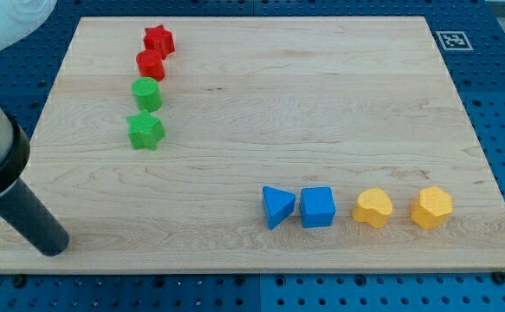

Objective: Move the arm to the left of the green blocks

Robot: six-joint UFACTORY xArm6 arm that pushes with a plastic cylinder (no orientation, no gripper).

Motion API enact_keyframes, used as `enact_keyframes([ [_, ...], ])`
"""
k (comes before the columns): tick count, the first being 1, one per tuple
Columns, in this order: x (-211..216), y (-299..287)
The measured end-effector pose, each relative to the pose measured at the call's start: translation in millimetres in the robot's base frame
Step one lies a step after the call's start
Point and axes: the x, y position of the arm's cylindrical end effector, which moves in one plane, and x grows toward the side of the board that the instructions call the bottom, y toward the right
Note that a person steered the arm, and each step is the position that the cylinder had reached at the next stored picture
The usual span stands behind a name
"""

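Approach step in hand. Tip [55, 250] bare, touching no block, resting at the board's [261, 104] lower left. 2 green blocks upper left: cylinder [146, 93] above star [145, 131], under 2 red blocks [154, 52]. Next move probably straight up the frame, stopping level with the greens, keeping clear on their left.

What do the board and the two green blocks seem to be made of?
The board looks like pale wood with a smooth matte finish: fine grain lines run across it. The green round block and green star block look like matte plastic, possibly 3D-printed: their tops seem finely ridged. My tip rests at the view's bottom left.
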Motion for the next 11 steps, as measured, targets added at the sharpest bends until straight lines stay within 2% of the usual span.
enact_keyframes([
  [2,-3,15],
  [4,-41,33],
  [6,-56,33],
  [7,-93,17],
  [8,-106,15],
  [11,-117,-11],
])
